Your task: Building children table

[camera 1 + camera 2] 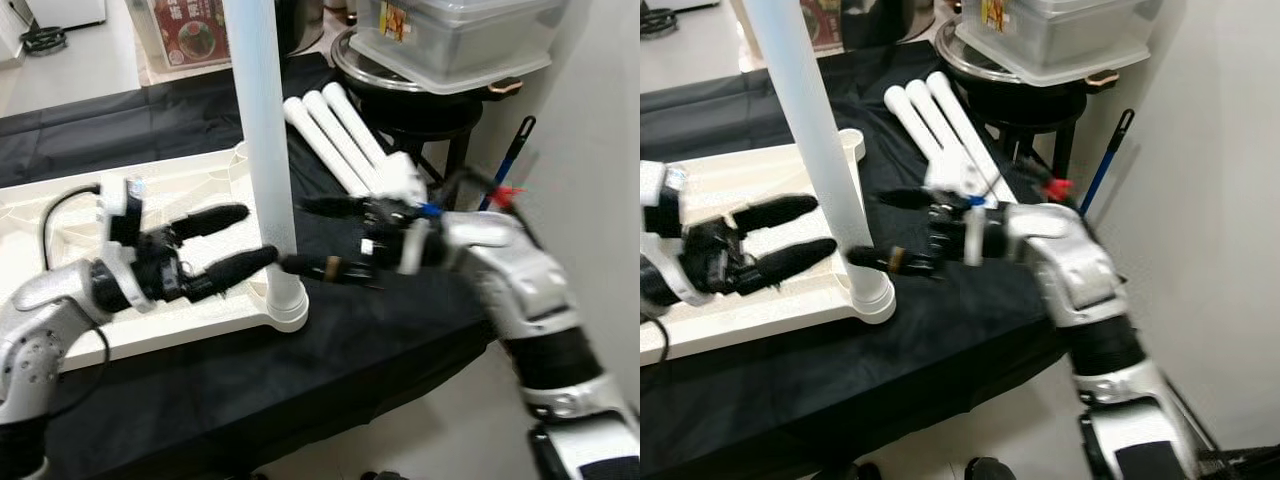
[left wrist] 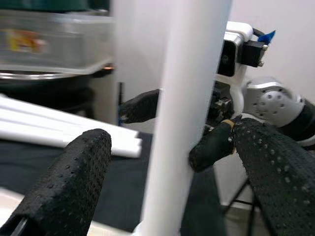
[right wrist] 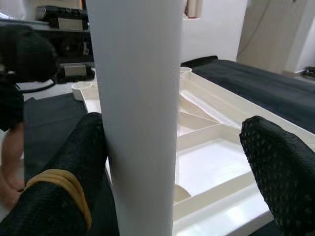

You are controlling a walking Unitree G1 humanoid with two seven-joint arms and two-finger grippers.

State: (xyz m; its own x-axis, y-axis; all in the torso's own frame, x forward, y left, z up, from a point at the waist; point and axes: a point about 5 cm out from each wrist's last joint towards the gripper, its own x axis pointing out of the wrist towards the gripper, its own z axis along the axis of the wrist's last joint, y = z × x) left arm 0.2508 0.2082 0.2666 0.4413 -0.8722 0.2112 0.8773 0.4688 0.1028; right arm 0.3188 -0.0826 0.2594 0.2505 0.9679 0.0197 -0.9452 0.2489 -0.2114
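A white tabletop lies underside up on a black cloth. One white leg stands upright in its near right corner socket. My left gripper is open and reaches in from the left, its fingertips just short of the leg. From the right, my right gripper is open around the same leg. In the right wrist view its lower finger rests against the leg. Three loose white legs lie side by side on the cloth behind.
A clear lidded storage box sits on a dark round stand at the back right. A blue-handled tool leans by the white wall on the right. A printed carton stands behind the table. The cloth's front edge runs just below my arms.
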